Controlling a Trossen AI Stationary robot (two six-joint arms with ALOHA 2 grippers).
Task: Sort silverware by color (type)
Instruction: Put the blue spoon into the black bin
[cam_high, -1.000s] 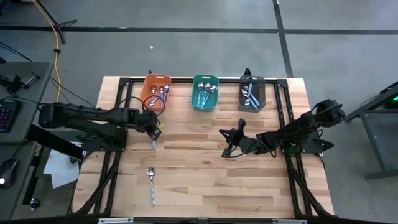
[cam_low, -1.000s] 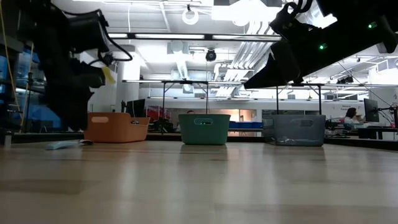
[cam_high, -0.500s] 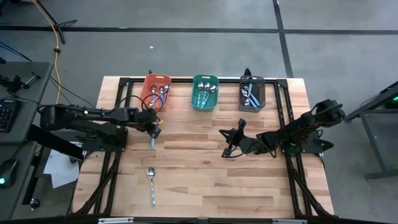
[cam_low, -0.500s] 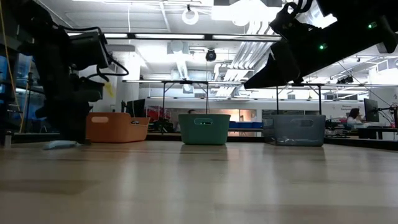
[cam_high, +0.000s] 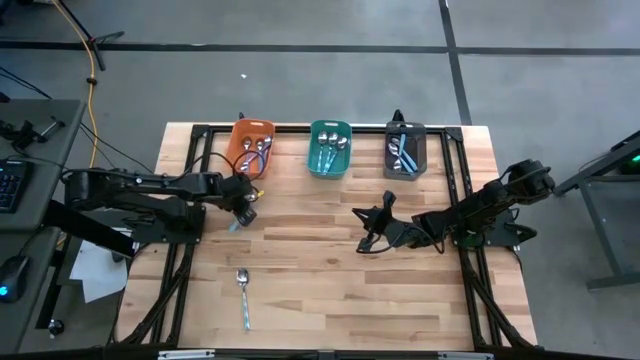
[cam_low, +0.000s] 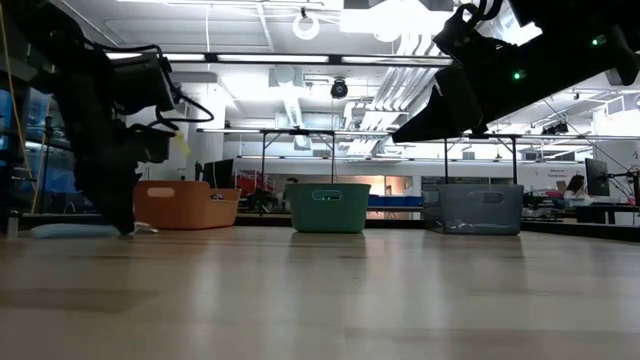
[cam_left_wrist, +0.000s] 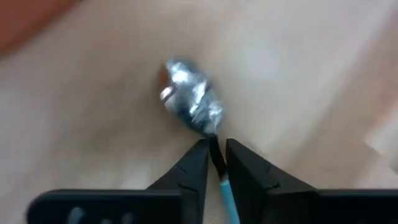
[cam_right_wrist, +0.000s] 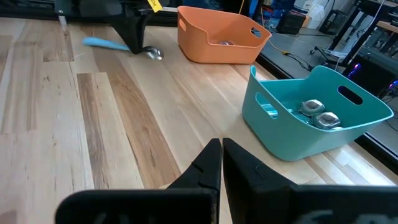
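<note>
In the left wrist view, the left gripper (cam_left_wrist: 215, 163) is seen closed on the neck of a blue-handled spoon (cam_left_wrist: 193, 106), the thin stem being pinched between the two dark fingers (cam_left_wrist: 194, 167) just behind the shiny bowl. In the high view, the left arm is extended from the left edge of the frame, low over the table (cam_high: 330, 290), with the gripper placed at centre left just below the orange bin (cam_high: 238, 146). A second spoon (cam_high: 243, 293) is seen lying alone at lower left. The right gripper (cam_right_wrist: 221, 163) is held fully closed and empty, right of centre. At the upper edge, the orange, teal bin (cam_high: 329, 163) and grey bin (cam_high: 405, 163) are lined up, each holding spoons.
</note>
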